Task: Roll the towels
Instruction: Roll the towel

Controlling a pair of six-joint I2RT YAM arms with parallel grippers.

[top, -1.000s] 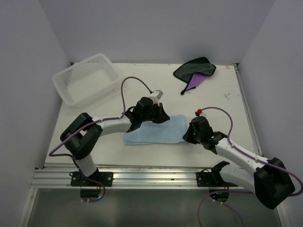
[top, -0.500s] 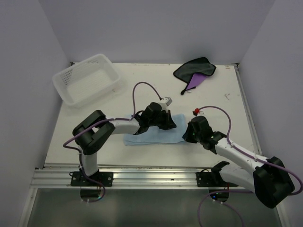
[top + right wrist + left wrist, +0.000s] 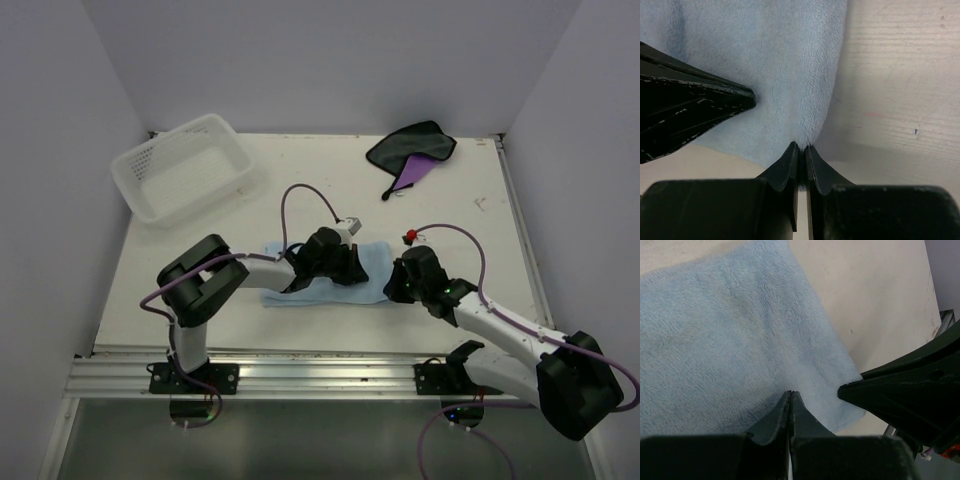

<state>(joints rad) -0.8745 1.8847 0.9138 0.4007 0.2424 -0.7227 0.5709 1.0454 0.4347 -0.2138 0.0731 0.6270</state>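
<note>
The light blue towel (image 3: 320, 288) lies flat on the table's near middle. It partly fills the left wrist view (image 3: 740, 325) and the right wrist view (image 3: 775, 60). My left gripper (image 3: 352, 268) is shut, its tips (image 3: 790, 394) resting on the towel near its right end, with no cloth visible between the jaws. My right gripper (image 3: 398, 287) is shut on the towel's right edge (image 3: 801, 146), with blue pile caught between the tips. The purple towel with the dark face (image 3: 412, 150) lies crumpled at the far right, away from both grippers.
A white lattice basket (image 3: 185, 165) stands at the far left. The two grippers are close together over the blue towel's right end; each shows as a dark wedge in the other's wrist view. White walls enclose the table on three sides.
My left gripper has moved right and nearer across the blue towel, toward the right gripper. The towel's far left corner now shows beyond the left arm. The right gripper has barely moved.
</note>
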